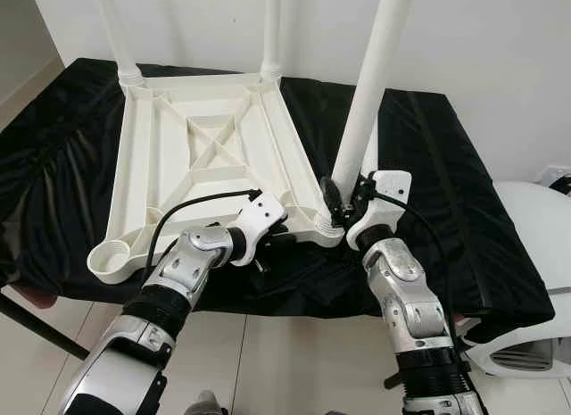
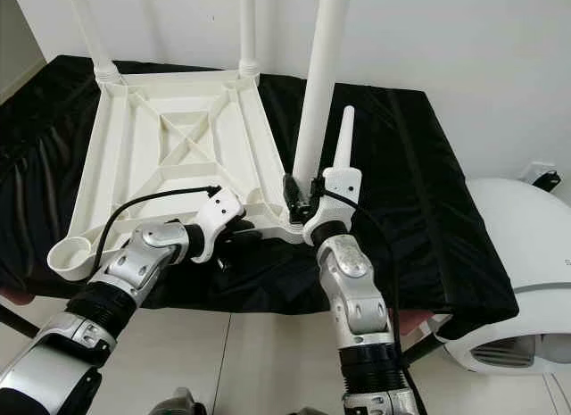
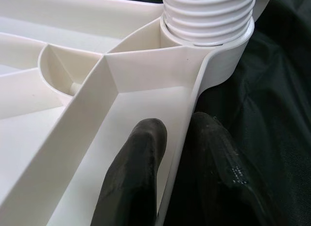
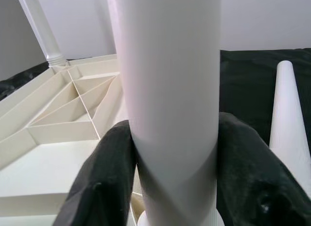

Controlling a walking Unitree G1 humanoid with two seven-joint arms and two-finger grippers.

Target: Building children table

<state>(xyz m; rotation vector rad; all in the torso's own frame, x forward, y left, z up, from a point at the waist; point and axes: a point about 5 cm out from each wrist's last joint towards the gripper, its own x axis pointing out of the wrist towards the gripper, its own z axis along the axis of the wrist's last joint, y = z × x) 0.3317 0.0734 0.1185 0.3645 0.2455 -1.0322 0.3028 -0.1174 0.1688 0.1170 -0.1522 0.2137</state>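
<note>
White tabletop (image 1: 214, 147) and leg (image 1: 370, 94); black cloth (image 1: 428, 165).

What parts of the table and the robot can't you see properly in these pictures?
- Tops of the three standing legs: cut off by the top edge of both eye views.
- Spare leg lying behind: its lower part is hidden by the right hand.
- Thread of the near leg: whether fully screwed into the tabletop cannot be told.
- Left hand fingers: in the eye views, tucked under its own wrist at the rim.

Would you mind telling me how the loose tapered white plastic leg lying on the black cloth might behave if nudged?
The loose tapered white plastic leg is round, so it would probably roll, curving toward its narrow tip. It looks smooth, light and stiff, likely sliding little on the soft black cloth.
</note>
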